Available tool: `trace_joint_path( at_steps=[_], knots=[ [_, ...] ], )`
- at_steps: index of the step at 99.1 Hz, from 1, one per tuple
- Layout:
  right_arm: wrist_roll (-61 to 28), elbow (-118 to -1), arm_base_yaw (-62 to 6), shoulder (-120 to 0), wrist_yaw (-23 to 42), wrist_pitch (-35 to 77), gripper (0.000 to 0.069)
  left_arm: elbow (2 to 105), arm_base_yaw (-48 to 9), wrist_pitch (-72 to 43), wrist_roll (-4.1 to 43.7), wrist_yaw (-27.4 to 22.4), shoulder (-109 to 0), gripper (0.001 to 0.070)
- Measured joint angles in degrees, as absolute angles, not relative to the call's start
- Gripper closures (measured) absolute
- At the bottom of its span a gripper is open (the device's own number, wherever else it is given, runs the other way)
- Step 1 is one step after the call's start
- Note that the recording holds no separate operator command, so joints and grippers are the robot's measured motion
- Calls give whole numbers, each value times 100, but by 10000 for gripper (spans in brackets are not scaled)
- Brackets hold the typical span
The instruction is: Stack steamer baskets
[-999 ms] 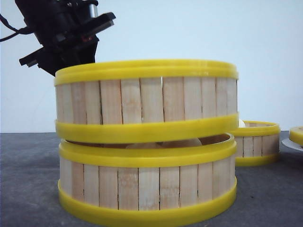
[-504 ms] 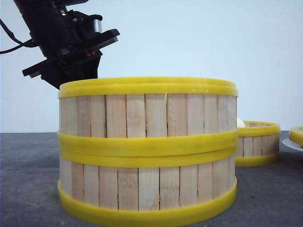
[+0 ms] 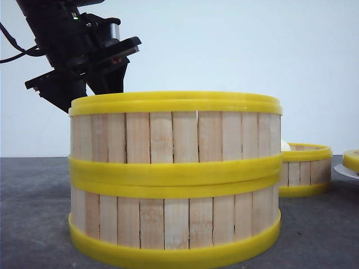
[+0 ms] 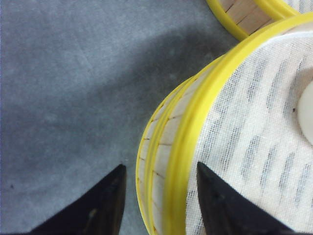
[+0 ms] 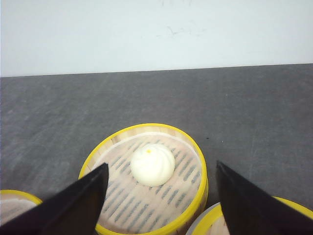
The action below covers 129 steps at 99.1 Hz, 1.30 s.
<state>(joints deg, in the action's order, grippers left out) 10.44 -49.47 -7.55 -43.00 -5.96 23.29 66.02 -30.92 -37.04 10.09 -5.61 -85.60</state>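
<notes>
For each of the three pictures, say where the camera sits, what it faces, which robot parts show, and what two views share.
Front view: low at table level, facing the two-basket stack; the left arm shows behind.
Left wrist view: above the stack's top basket, looking down; the open left pincer straddles its wall.
Right wrist view: high, facing a single basket holding a bun; open right pincer.
Shared: front and left wrist both show the stack.

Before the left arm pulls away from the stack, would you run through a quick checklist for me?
1. Upper steamer basket seated on lower steamer basket: ok, rims meet.
2. Stack level: ok, no visible tilt.
3. Left claw released: ok, fingers open, straddling the upper wall.
4. Fingers clear of the wall: cannot tell.
5. Right claw free: ok, open, above the single basket holding a bun.
</notes>
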Motion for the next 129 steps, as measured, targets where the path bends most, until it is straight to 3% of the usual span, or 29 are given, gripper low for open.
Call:
trace_joint_path(
  at_steps=[17, 59, 81, 98, 129],
  knots=[
    [1044, -4947, -755, -4324, -596, 2329, 275, 6602, -3033, -3321, 1009, -539, -8254, 431],
    [1044, -5074, -755, -5481, -596, 2335, 275, 6571, -3028, -2130, 1070, -423, -5743, 431],
    [1028, -5695, -755, -6676, -596, 2368, 275, 5081, -3046, -1621, 1291, -399, -4519, 431],
    [993, -6252, -731, -7695, -445, 2499, 275, 4075, -3146, -1726, 1590, -397, -3358, 431],
    [902, -6707, -497, -9192, -447, 2499, 275, 4086, -3234, -2499, 1634, -397, -1756, 431]
  ],
)
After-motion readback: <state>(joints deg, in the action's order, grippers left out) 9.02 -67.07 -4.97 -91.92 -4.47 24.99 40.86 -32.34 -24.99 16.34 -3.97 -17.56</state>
